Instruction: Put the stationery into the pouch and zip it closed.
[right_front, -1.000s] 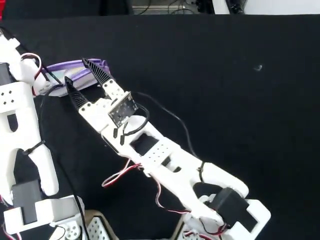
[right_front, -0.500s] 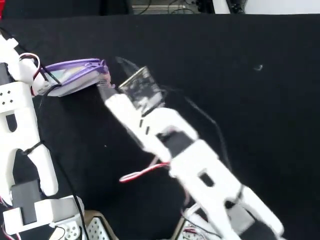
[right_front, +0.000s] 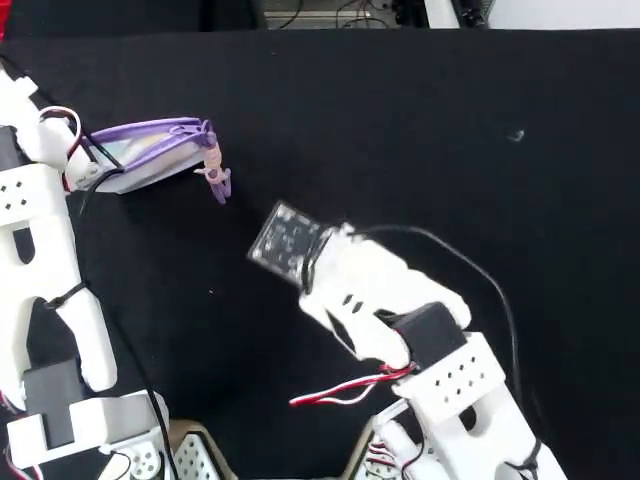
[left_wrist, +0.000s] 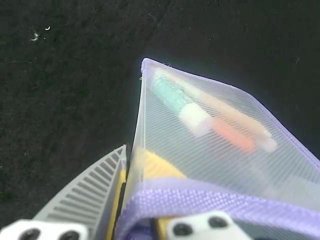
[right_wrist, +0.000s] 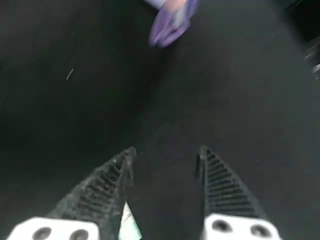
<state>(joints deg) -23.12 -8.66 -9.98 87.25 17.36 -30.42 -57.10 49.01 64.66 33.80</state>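
The clear mesh pouch (right_front: 150, 150) with purple trim is held up off the black table at the far left. Its purple zip pull (right_front: 216, 177) dangles from the right end. Through the mesh of the pouch (left_wrist: 225, 145) I see a green-and-white marker (left_wrist: 182, 105), an orange pen (left_wrist: 232, 132) and something yellow (left_wrist: 155, 167). My left gripper (left_wrist: 145, 220) is shut on the pouch's purple-trimmed edge. My right gripper (right_wrist: 165, 157) is open over bare table with nothing between its fingers, and the zip pull (right_wrist: 172, 22) lies well ahead of it. In the high view the right wrist (right_front: 290, 242) sits below and right of the pouch.
The black table (right_front: 450, 150) stretches open to the right and back. The left arm's white body (right_front: 45, 260) runs down the left edge. Red and white wires (right_front: 340, 388) trail by the right arm's base. Cables and gear lie beyond the far edge.
My right arm has pulled back from the pouch's zip end toward the table's near side, gripper open throughout. The pouch stays in the left gripper, with its pull now hanging free.
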